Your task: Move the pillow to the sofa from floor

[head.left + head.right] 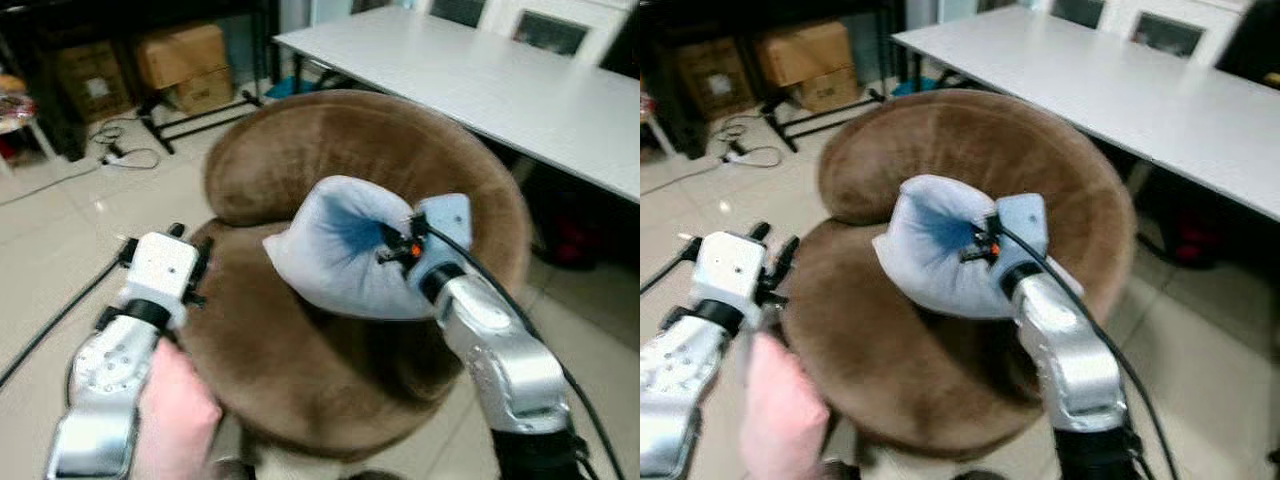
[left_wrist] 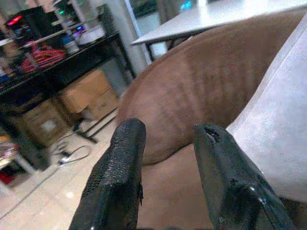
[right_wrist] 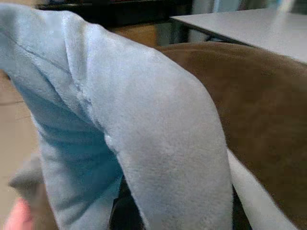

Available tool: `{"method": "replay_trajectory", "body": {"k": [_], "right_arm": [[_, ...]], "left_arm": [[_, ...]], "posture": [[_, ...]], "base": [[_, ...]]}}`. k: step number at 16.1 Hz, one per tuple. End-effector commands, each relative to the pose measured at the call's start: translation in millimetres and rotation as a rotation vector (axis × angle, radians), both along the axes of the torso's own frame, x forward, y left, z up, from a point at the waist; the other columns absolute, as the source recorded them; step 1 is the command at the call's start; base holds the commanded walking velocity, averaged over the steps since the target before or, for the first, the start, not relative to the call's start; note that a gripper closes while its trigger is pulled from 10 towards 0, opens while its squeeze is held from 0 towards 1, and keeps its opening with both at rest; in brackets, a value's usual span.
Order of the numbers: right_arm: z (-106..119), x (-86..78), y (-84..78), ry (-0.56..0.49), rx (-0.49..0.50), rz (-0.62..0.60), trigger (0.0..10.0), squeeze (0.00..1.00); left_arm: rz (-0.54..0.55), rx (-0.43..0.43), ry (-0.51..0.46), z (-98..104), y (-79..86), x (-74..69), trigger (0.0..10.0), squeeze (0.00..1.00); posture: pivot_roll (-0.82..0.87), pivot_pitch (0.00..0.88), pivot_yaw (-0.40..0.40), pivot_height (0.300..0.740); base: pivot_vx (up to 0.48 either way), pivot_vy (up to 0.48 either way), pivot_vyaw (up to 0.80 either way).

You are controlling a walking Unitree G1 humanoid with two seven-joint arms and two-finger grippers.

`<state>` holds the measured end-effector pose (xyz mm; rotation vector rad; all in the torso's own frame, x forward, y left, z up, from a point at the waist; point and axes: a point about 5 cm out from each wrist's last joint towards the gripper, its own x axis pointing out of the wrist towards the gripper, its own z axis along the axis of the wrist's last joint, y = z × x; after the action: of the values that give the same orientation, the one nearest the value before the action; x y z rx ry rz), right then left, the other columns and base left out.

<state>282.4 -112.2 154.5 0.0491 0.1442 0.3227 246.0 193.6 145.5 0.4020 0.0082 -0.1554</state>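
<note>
The right tool (image 1: 400, 245) is clamped on a pale blue pillow (image 1: 335, 250), its fingers buried in the bunched fabric so that the cloth folds over them; in the right wrist view the pillow (image 3: 158, 143) drapes over the dark fingers and hides most of them. The pillow is held up off the floor, over the seat of a round brown sofa (image 1: 300, 370), in front of its curved backrest; whether its underside rests on the seat cannot be told. The sofa is a plush chair with a thick rolled back, standing on a pale tiled floor (image 1: 60, 230). The left tool (image 2: 168, 182) hangs just beside the sofa's left edge with its two black fingers (image 2: 120, 177) apart and nothing between them; through the gap its wrist camera looks at the brown backrest and, to one side, a patch of the pale pillow. In the head views the left arm's white wrist block (image 1: 160, 270) sits close to the sofa's rim. A pink pillow (image 1: 175, 420) shows at the lower edge, against the left forearm. Behind the sofa on the right runs a long white tabletop (image 1: 480, 80). Farther back on the left stand cardboard boxes (image 1: 185, 60) under a dark shelf, and a cable (image 1: 120, 155) lies coiled on the floor near them.
</note>
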Motion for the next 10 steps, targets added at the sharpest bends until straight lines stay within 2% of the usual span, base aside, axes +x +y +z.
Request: {"method": "replay_trajectory", "body": {"k": [1, 3, 5, 9, 10], "right_arm": [[16.5, 1.9, 2.7, -0.083, 0.029, 0.008, 10.0, 0.0], [16.6, 3.7, 0.5, -0.084, 0.002, -0.004, 10.0, 0.0], [16.0, 6.3, -1.3, -0.083, -0.036, -0.007, 10.0, 0.0], [17.1, 7.2, 3.1, -0.094, -0.07, 0.027, 10.0, 0.0], [17.0, 6.7, 4.1, -0.092, -0.059, 0.03, 10.0, 0.0]], "left_arm": [[0.017, 0.018, -0.004, 0.3, 3.1, 0.2, 10.0, 0.0], [0.02, 0.018, -0.005, 0.7, 3.3, 1.3, 10.0, 0.0], [0.051, -0.055, -0.007, 1.2, 5.9, 2.9, 10.0, 0.0], [0.046, -0.082, -0.045, 7.2, 10.4, 0.9, 10.0, 0.0], [0.03, -0.075, -0.047, 7.9, 9.6, 0.2, 10.0, 0.0]], "posture": [[0.0, 0.0, -0.029, 0.74], [0.0, 0.0, -0.029, 0.74], [0.0, 0.0, -0.031, 0.74], [0.0, 0.0, -0.035, 0.74], [0.0, 0.0, -0.035, 0.74]], "base": [[0.0, -0.458, 0.0], [0.0, -0.458, 0.0], [0.0, 0.0, 0.0], [0.0, 0.0, 0.0], [0.352, 0.0, 0.8]]}}
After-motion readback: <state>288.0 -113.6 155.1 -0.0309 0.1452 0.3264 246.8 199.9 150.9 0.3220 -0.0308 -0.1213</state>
